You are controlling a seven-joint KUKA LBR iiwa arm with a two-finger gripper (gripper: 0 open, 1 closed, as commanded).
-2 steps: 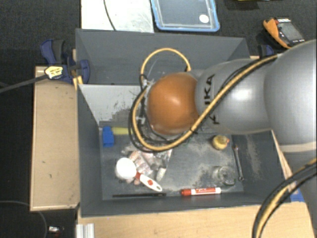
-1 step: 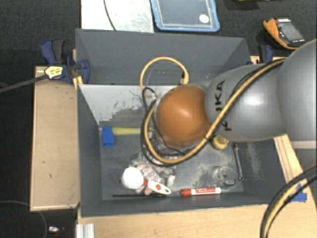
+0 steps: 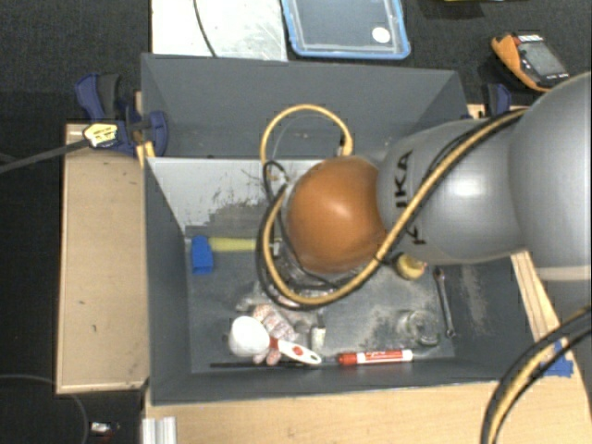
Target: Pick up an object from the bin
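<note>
My gripper (image 3: pixel 298 283) hangs low over the middle of the bin, mostly hidden under the arm's orange dome, with just its dark body showing below it. Just in front of it lies a small cluster: a pinkish patterned piece (image 3: pixel 274 322), a white round thing (image 3: pixel 247 338) and a red-and-white piece (image 3: pixel 298 351). A small pale bit (image 3: pixel 317 335) lies beside them. Left of the gripper a blue block with a yellow handle (image 3: pixel 202 253) rests against the left wall.
A red marker (image 3: pixel 375 357) lies along the front wall. A clear round thing (image 3: pixel 416 325) and a dark rod (image 3: pixel 444 305) sit at the front right. A thin black stick (image 3: pixel 242 365) runs along the front left. The arm covers the bin's middle and right.
</note>
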